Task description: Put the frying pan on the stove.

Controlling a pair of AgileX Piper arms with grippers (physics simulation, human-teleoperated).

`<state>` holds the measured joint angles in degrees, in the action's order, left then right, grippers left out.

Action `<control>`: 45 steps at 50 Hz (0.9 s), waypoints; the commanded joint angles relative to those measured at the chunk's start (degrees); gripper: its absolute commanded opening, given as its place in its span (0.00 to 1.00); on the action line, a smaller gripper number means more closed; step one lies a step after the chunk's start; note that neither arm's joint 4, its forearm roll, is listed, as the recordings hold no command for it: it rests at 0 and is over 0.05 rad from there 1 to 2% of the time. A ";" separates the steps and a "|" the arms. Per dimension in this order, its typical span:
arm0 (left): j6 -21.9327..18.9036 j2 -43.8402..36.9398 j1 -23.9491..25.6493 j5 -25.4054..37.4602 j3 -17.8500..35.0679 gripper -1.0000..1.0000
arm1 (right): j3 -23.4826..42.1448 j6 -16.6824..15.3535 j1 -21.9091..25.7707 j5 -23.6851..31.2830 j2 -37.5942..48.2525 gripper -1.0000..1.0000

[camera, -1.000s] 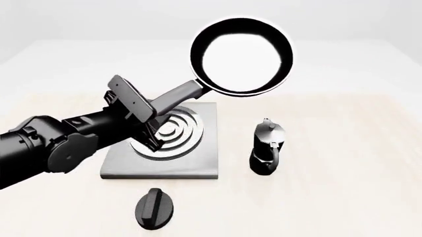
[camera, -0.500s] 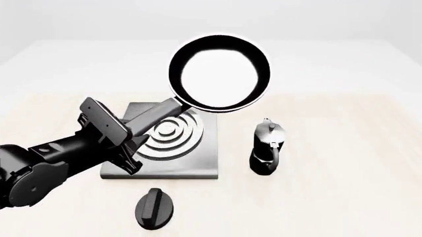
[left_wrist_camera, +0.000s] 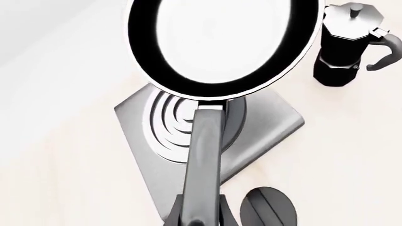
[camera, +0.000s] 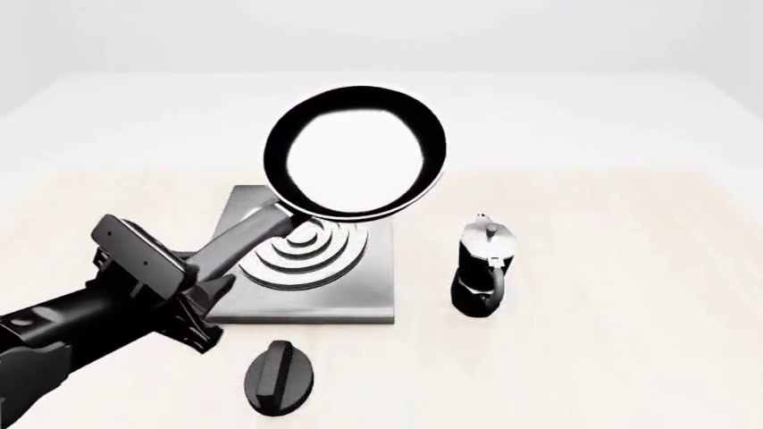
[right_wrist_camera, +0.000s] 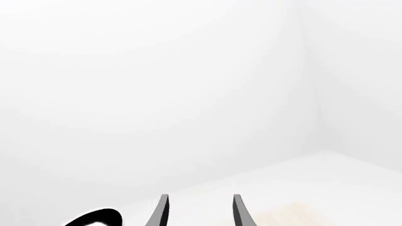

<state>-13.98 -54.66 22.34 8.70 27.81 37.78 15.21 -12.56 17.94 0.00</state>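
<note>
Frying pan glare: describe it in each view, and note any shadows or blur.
Front view: the frying pan has a blown-out white inside, hiding its floor; the stove casts hardly any shadow. Left wrist view: same white glare, edges sharp. Right wrist view: mostly blank white, a pan sliver at the edge.

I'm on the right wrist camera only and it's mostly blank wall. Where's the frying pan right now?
Observer: The left gripper holds the frying pan by its handle, raised above the stove, not resting on it.
Operator: Anything beside the stove I should avoid?
Observer: A moka pot stands upright on the stove's right, apart from it.
Operator: And on the near side?
Observer: A black knob lies on the table in front of the stove, on the arms' side.
</note>
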 commanded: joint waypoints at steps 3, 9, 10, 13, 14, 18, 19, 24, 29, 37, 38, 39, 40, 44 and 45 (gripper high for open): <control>0.65 4.73 -0.91 0.92 -2.41 0.00 | 0.38 -0.08 -0.07 0.20 0.00 1.00; 2.10 5.55 -1.05 1.24 -4.29 0.00 | 0.11 -0.31 0.11 0.06 0.00 1.00; 2.14 5.90 -1.40 1.21 -4.51 0.00 | 0.07 -0.38 0.15 0.04 0.00 1.00; 2.70 6.67 -1.63 1.30 -5.36 0.00 | 0.06 -0.53 0.23 0.05 0.00 1.00; 2.87 6.83 -1.60 1.35 -5.56 0.00 | -0.01 -0.51 0.15 0.02 0.00 1.00; 3.40 7.90 -2.03 1.62 -6.57 0.00 | -0.04 -0.60 0.18 0.00 0.00 1.00; 3.72 8.28 -2.09 1.68 -7.04 0.00 | 0.15 -0.72 0.28 0.12 0.00 1.00; 4.13 9.03 -2.70 1.50 -8.44 0.00 | 0.14 -0.61 0.20 0.09 0.00 1.00; 4.40 9.85 -3.38 1.69 -9.34 0.00 | 0.14 -0.81 0.45 0.14 0.00 1.00; 4.25 10.12 -4.45 2.10 -9.93 0.00 | 0.05 -0.82 0.42 0.00 0.00 1.00; 4.16 10.11 -4.65 2.15 -9.98 0.00 | -0.03 -0.78 0.39 -0.04 0.00 1.00; 4.10 10.07 -4.74 2.15 -10.01 0.00 | -0.04 -0.85 0.39 -0.05 0.00 1.00; 3.96 9.96 -5.04 2.11 -10.08 0.00 | -0.01 -0.79 0.40 -0.01 0.00 1.00; 3.88 9.47 -5.31 1.65 -10.32 0.00 | -0.09 -0.81 0.40 -0.08 0.00 1.00; 3.78 9.24 -5.38 1.47 -10.40 0.00 | -0.06 -0.82 0.42 -0.08 0.00 1.00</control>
<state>-8.60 -45.86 18.04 10.99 16.94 37.79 14.45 -12.19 17.94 0.00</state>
